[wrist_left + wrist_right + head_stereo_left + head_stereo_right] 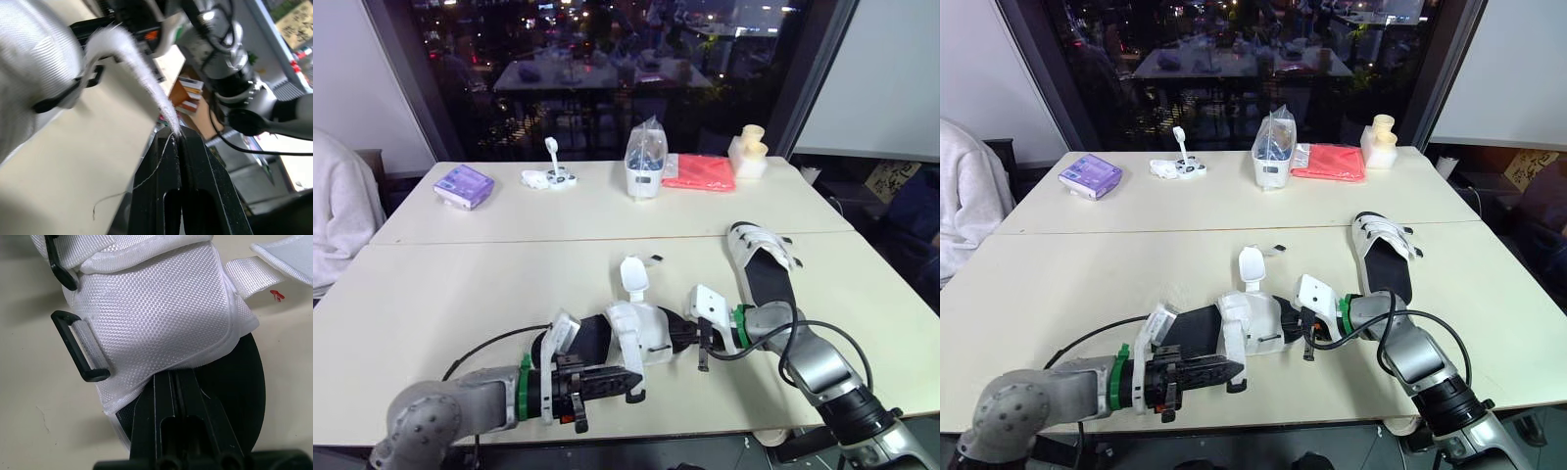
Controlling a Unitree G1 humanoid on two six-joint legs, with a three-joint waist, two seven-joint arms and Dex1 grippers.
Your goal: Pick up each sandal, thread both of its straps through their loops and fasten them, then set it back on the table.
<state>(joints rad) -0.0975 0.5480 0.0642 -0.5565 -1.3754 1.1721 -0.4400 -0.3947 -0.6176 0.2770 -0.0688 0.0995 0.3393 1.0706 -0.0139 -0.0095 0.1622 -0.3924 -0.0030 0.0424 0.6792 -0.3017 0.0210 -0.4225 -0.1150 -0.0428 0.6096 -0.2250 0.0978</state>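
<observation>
The left tool [172, 142] was clamped on the tip of a white strap [128, 54]. The right tool [171, 377] was pinched tight on the edge of the sandal [156, 303], which lay on the desk [460, 294] between the two tools. A black loop [79, 346] sat just beside the right tool. The step seemed to call for feeding the strap tip in flat while the right tool braced the sandal.

Purple pack [464, 186], red cloth [699, 172], bagged tub [644, 164].

Left pincer [177, 139] and right pincer [173, 377] clamped closed, pointing toward each other
</observation>
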